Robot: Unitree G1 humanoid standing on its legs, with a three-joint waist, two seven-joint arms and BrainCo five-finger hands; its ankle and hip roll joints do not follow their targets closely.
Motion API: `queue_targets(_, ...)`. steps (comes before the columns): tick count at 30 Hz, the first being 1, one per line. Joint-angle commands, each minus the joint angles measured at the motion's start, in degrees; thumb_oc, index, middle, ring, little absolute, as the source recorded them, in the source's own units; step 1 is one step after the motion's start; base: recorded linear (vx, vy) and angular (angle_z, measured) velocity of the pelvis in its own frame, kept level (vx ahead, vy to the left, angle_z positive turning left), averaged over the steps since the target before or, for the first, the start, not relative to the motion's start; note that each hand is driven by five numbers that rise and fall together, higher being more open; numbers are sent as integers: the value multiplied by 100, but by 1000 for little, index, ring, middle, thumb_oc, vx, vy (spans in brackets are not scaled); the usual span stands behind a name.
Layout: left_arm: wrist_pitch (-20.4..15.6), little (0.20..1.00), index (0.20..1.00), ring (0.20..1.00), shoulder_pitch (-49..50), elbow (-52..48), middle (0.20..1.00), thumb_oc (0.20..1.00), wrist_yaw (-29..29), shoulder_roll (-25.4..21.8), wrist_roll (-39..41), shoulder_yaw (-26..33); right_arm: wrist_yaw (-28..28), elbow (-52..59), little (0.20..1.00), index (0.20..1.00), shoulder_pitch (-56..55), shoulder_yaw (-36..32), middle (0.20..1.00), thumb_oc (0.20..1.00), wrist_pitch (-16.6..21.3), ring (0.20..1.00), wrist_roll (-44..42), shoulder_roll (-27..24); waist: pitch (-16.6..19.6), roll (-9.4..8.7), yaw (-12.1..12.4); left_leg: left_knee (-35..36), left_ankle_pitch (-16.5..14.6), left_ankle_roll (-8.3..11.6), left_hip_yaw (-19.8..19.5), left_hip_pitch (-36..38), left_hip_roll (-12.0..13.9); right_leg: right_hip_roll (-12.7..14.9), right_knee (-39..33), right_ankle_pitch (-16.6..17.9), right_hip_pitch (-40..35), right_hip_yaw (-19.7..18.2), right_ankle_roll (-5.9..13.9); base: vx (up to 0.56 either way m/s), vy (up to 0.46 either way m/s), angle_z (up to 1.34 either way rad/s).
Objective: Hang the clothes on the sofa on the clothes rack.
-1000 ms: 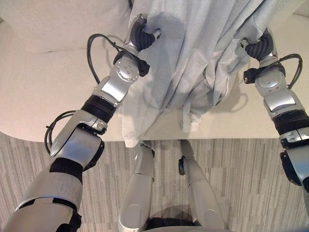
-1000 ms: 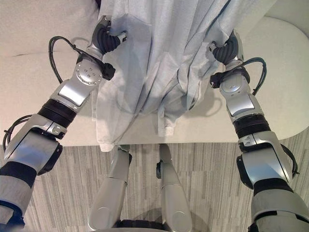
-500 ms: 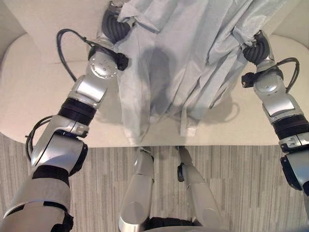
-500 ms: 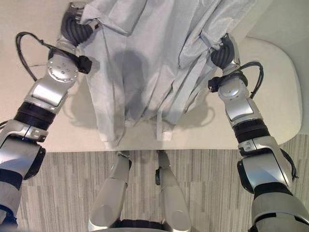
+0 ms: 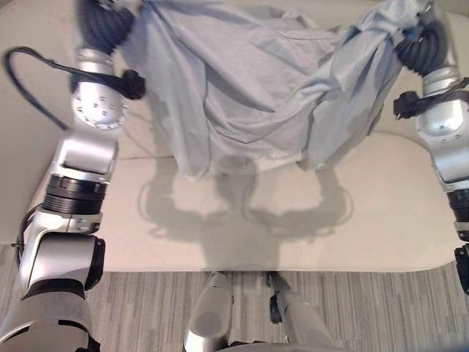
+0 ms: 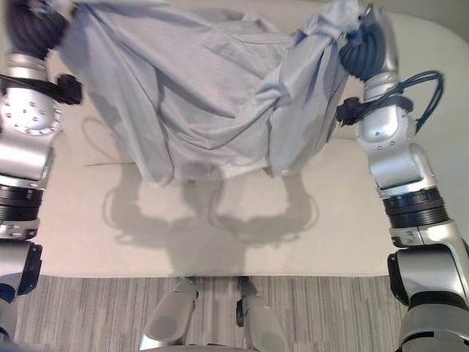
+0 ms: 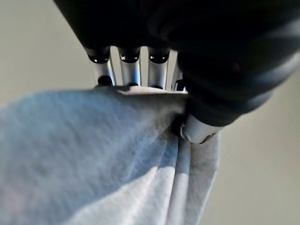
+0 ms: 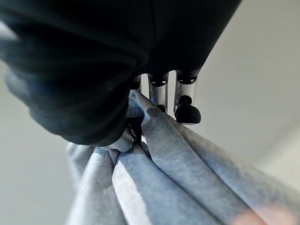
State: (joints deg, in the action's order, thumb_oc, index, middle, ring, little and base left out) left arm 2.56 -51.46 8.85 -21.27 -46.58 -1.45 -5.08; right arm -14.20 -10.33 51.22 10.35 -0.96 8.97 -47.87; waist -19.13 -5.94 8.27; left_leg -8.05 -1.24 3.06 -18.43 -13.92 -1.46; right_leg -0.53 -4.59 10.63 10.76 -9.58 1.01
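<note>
Left hand [image 7: 140, 75] pinches one upper edge of the pale grey-blue, thin woven garment [image 5: 256, 88], its silver fingers [image 7: 129, 70] curled over the cloth and the thumb pressing from beneath, as its wrist view shows. Right hand [image 8: 159, 93] grips the opposite edge in the same way, fabric bunched into folds between thumb and fingers.

Between the two hands the garment hangs spread wide and clear of the cream, rounded upholstered sofa [image 5: 366, 220], its lower hem above the seat cushion and casting a soft shadow there. So the pick-up looks done: the cloth is off the sofa and held up at both sides. What remains, as I judge it, is the whole hanging step, since I see no clothes rack or hanger, and the garment would need carrying to it.

The fabric looks light and limp, draping in long diagonal creases with a sagging middle. The sofa has a matte, finely textured cover. Below it lies a grey striped wood-look floor [image 5: 381, 315].
</note>
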Motion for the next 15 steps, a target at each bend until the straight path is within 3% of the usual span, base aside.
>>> queue_targets(1, -263, 200, 200, 200, 233, -96, 200, 200, -307, -303, -379, 222, -207, 128, 200, 200, -96, -37, 200, 200, 120, 200, 157, -230, 961, 128, 58, 1305, 414, -394, 272, 750, 299, 406, -41, -488, -360, -129, -109, 28, 89, 7)
queue_targets(7, -254, 200, 200, 200, 702, -121, 200, 200, -412, -638, -471, 773, -278, 337, 200, 200, -209, -204, 200, 200, 98, 200, 199, -236, 1228, 112, 177, 1305, 395, -404, 234, 870, 206, 530, -41, -485, -436, -124, -94, -13, 96, 4)
queue_targets(9, -233, 200, 200, 200, 989, -74, 200, 200, -527, -932, -508, 1174, -309, 359, 200, 200, -166, -167, 200, 200, 41, 200, 223, -196, 1360, 97, 328, 1305, 408, -410, 111, 931, 56, 649, -41, -469, -403, -139, -96, -55, 215, -6)
queue_targets(15, -184, 200, 200, 200, 1645, -91, 200, 200, -773, -1353, -550, 2042, -314, 339, 200, 200, 57, 101, 200, 200, -56, 200, 326, -145, 1356, 118, 532, 1305, 551, -371, 235, 930, -47, 674, 229, -262, -581, -173, -41, -58, 48, -11)
